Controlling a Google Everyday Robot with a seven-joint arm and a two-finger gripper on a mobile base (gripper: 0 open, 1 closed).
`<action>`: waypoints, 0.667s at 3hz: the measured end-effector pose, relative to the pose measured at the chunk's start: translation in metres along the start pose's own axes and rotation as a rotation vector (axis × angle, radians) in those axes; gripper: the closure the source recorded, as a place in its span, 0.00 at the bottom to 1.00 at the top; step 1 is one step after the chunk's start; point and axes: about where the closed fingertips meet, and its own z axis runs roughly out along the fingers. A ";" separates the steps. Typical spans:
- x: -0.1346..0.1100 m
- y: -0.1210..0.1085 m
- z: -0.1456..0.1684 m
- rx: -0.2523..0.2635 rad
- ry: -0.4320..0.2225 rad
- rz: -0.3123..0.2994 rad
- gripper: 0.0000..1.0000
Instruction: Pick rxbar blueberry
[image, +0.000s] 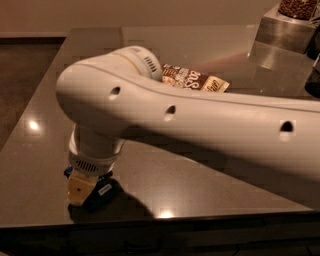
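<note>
The rxbar blueberry (104, 193) is a small dark navy wrapper with a small white label. It lies on the dark glossy table (210, 187) near the front left edge. My gripper (84, 188) points down at a tilt at the end of the big white arm and sits right on the bar's left end, hiding part of it. The bar still rests on the table surface.
A cream-and-brown chip bag (194, 80) lies further back, partly behind the arm. A metal box (281, 34) with a container of brown pieces (300, 8) stands at the back right. The table's front edge runs just below the gripper.
</note>
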 end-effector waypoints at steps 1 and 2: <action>-0.001 0.000 -0.002 0.000 0.000 0.000 0.69; -0.002 0.000 -0.005 0.000 0.000 0.000 0.93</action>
